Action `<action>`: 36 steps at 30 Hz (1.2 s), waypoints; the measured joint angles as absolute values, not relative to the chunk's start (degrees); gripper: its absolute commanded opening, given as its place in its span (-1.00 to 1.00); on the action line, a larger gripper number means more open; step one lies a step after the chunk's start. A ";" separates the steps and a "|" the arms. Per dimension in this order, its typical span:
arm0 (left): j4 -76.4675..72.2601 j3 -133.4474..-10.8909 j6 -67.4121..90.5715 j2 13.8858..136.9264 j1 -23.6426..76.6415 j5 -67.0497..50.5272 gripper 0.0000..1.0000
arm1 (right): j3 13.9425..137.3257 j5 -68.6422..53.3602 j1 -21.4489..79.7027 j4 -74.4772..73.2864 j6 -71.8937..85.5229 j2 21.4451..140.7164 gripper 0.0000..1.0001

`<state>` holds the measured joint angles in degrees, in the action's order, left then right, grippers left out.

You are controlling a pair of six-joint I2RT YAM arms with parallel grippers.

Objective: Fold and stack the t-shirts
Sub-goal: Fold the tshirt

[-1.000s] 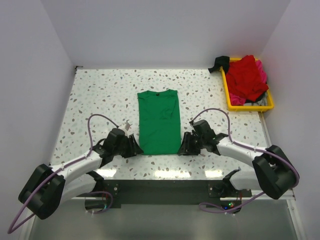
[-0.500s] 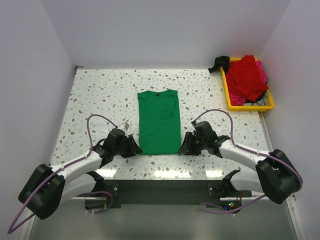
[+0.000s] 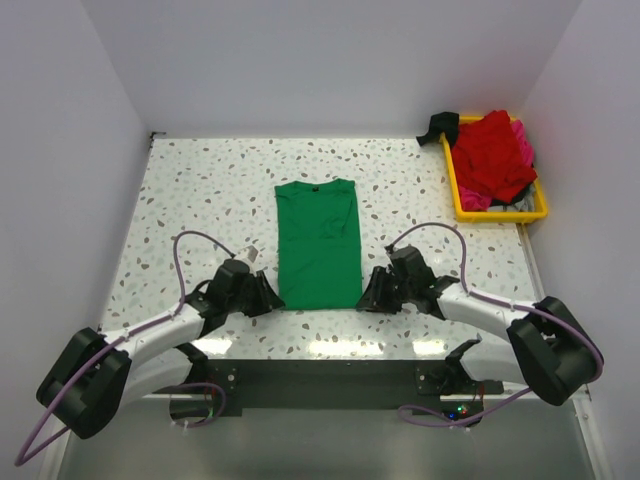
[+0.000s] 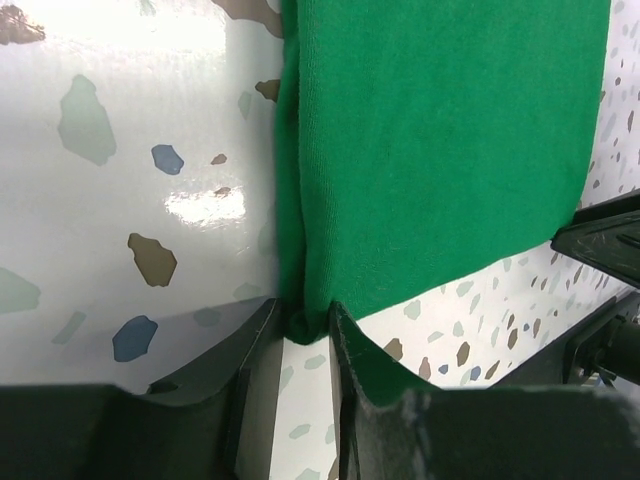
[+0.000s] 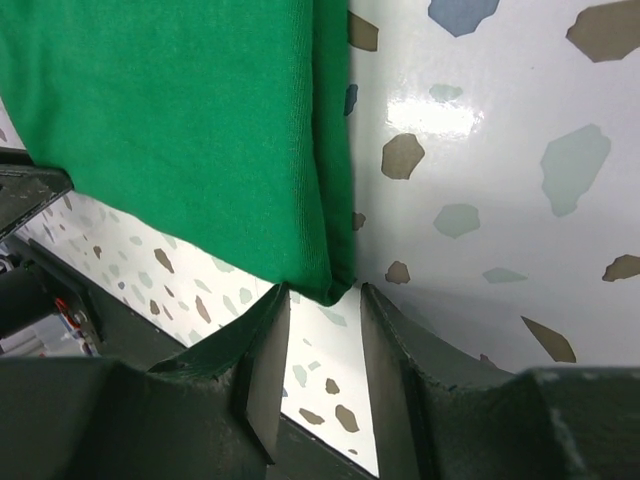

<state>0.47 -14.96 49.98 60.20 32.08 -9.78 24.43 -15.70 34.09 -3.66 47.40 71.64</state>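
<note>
The green t-shirt [image 3: 318, 240] lies flat at the centre of the table [image 3: 200, 190], already narrowed to a long rectangle, with the collar toward 12 o'clock and the hem toward 6 o'clock. This orientation puts both hem corners within reach of the arms. The left gripper [image 3: 268, 298] is at the 7 o'clock corner of the cloth and the right gripper [image 3: 368, 295] is at the 5 o'clock corner, each low against the tabletop. The symmetric placement suggests the hem is to be lifted evenly and carried toward the collar for a crosswise fold. In the left wrist view the jaws are narrowed to a slim gap with the hem corner bunched between the tips. Whether the pads are actually clamping the cloth cannot be determined. In the right wrist view the jaws stand apart and straddle the corner, with cloth at their mouth and table visible on either side, so no grip is made there. The red t-shirts [image 3: 495, 150] and a pink t-shirt [image 3: 522, 135] are heaped in the yellow tray [image 3: 500, 216] at the 2 o'clock corner, well apart from the work area and awaiting their turn.
</note>
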 measured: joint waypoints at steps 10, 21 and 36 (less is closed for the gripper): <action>-1.91 -13.58 51.57 60.25 32.34 -9.80 -0.54 | 23.51 -15.31 34.09 -0.82 48.53 72.18 -0.35; -1.85 -13.63 51.64 60.69 32.34 -9.85 -0.81 | 23.42 -14.41 34.09 1.96 49.04 73.56 -0.84; 0.30 -14.46 51.22 57.14 32.40 -11.18 -1.00 | 20.99 -14.46 34.09 0.64 48.90 65.78 -0.95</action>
<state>0.30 -14.46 51.22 57.14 32.40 -11.18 20.99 -14.46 34.09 0.64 48.90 65.78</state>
